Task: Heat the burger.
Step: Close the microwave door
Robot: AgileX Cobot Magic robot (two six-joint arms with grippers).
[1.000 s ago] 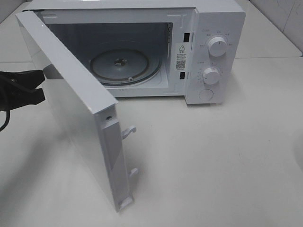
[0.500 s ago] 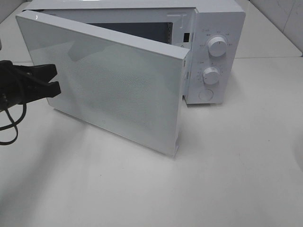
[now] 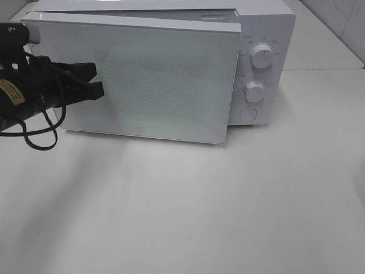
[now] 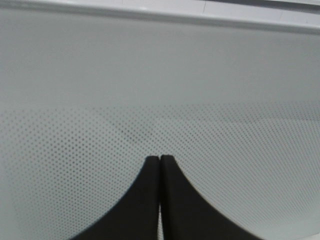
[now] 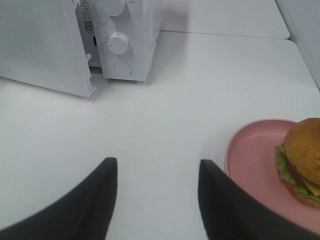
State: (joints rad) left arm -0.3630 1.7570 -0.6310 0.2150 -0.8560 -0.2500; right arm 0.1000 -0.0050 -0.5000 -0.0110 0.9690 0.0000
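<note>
Burger (image 5: pixel 303 161) shows only in right wrist view, sitting on pink plate (image 5: pixel 252 165) on white table (image 5: pixel 165 100), well apart from the microwave (image 5: pixel 125 35); right gripper (image 5: pixel 155 192) fingers apart, empty above bare table. Exterior high view: microwave door (image 3: pixel 154 80) almost closed, slightly ajar at right edge, left gripper (image 3: pixel 97 81) tips at its front; no plate visible. Left wrist view: fingers (image 4: pixel 150 200) pressed together against dotted door glass.

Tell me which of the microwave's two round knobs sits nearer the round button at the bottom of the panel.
The lower knob. It sits just above the round button, while the upper knob is higher on the panel.
</note>
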